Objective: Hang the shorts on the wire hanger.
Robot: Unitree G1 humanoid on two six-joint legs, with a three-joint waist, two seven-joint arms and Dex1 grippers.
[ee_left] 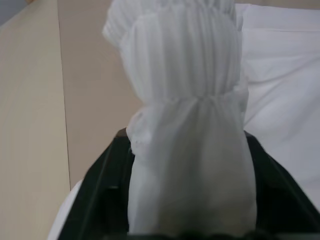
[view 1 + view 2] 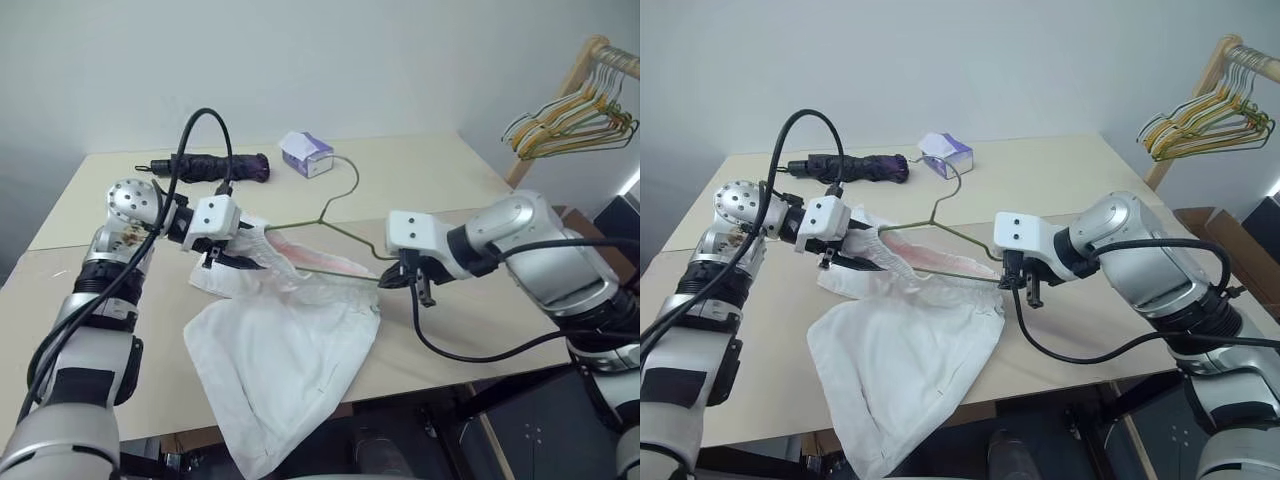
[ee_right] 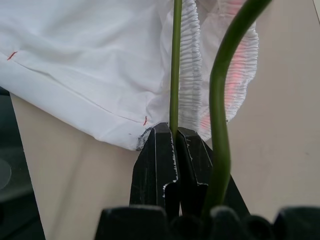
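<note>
Two grippers work over a pale wooden table (image 2: 420, 170), one at each end of the wire hanger (image 2: 335, 222). The right gripper (image 2: 392, 277) has its black fingers pressed together on the hanger's bottom wire at its right corner; the right wrist view shows the thin olive wire pinched between the two fingertips (image 3: 167, 150), with the hanger's other wire curving past just beside them. The left gripper (image 2: 228, 258) sits at the hanger's left end, and its fingers are closing on a bunched fold of the gathered waistband of the shorts (image 2: 285, 360); in the left wrist view the white cloth rises between the two black fingers (image 1: 102, 195).

The shorts lie mid-table, near the front edge. Their waistband runs along the hanger's bottom wire between the two grippers, with a faint pink showing inside the opening, and one leg droops over the near edge of the table. The hanger's hook points toward the far side.

Farther back lie a folded dark purple umbrella (image 2: 215, 167) and, to its right, a small white-purple tissue box (image 2: 308, 153). Far right, yellow-green and orange hangers (image 2: 572, 122) hang bunched on a wooden rack (image 2: 582, 62).
</note>
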